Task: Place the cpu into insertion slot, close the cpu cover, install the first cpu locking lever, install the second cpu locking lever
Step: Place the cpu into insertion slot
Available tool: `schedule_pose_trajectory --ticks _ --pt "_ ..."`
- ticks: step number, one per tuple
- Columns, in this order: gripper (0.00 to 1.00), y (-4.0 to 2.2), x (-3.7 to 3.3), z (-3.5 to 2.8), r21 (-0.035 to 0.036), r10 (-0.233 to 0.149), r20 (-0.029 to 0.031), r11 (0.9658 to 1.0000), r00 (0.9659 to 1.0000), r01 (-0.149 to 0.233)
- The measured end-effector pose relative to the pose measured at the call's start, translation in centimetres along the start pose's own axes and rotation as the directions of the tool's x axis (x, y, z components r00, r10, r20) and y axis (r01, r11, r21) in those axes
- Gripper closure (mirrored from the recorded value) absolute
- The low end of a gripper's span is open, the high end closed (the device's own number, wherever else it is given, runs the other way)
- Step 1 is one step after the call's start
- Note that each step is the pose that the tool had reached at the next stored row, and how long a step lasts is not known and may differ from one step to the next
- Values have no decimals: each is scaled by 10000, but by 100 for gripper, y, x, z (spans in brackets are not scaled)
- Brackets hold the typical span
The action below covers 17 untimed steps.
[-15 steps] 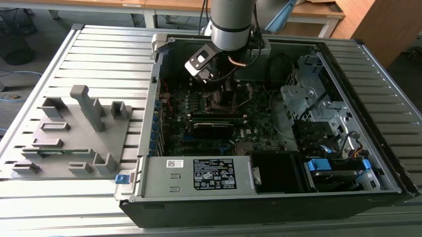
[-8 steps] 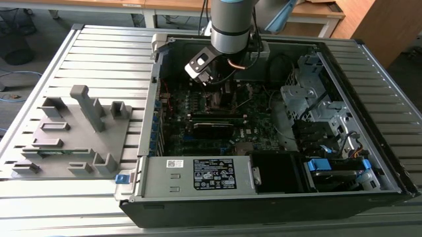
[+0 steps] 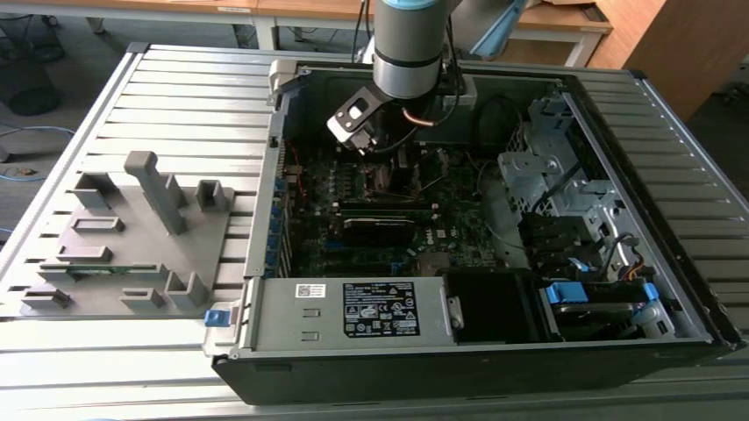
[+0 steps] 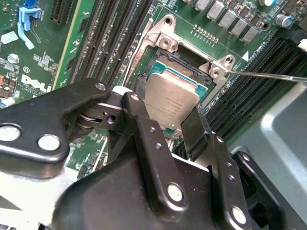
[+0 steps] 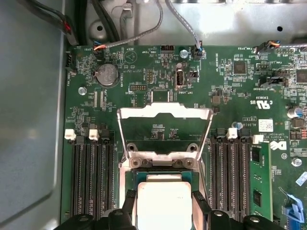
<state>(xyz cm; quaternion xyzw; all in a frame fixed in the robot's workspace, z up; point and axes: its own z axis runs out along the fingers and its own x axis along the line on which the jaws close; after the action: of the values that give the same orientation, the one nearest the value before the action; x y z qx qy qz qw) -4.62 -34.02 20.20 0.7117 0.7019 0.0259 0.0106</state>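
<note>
In the exterior view, your arm (image 3: 408, 53) reaches down into the open computer case (image 3: 690, 289), which lies on the slatted tabletop (image 3: 175, 96). The claw (image 3: 381, 149) hangs low over the motherboard (image 3: 351, 254), towards the far end of the case. A grey plastic fixture (image 3: 129, 237) sits on the tabletop at the exterior view's left, well apart from the arm. A power supply (image 3: 351, 309) fills the near end of the case.

In the second wrist view, your claw (image 4: 163, 112) is closed narrowly on the cpu (image 4: 170, 98), with one black finger (image 4: 192, 127) pressed to each of two opposite edges. The chip sits directly over the open insertion slot (image 4: 168, 62), whose contact bed shows just past its far edge. You cannot tell whether it touches the bed. A thin metal rod (image 4: 268, 75) runs away from one corner of the slot.

In the first wrist view, the cpu (image 5: 164, 201) shows pale between the fingers (image 5: 199, 203). The cpu cover (image 5: 165, 129) is swung open and back from the slot, and green board shows through its window. Memory slots (image 5: 91, 182) flank the socket on both sides, and one green memory module (image 5: 259, 177) is seated.
</note>
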Motion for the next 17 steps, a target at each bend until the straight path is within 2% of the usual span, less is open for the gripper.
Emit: schedule_pose_trajectory --ticks 5,11,17 --pt "46 -11 -1 29 3 -2 -4 10000 10000 2" --pt "46 -27 0 47 1 10 -168 10000 9999 -10" --pt "46 -31 -2 76 -24 7 -175 10000 9998 -7"
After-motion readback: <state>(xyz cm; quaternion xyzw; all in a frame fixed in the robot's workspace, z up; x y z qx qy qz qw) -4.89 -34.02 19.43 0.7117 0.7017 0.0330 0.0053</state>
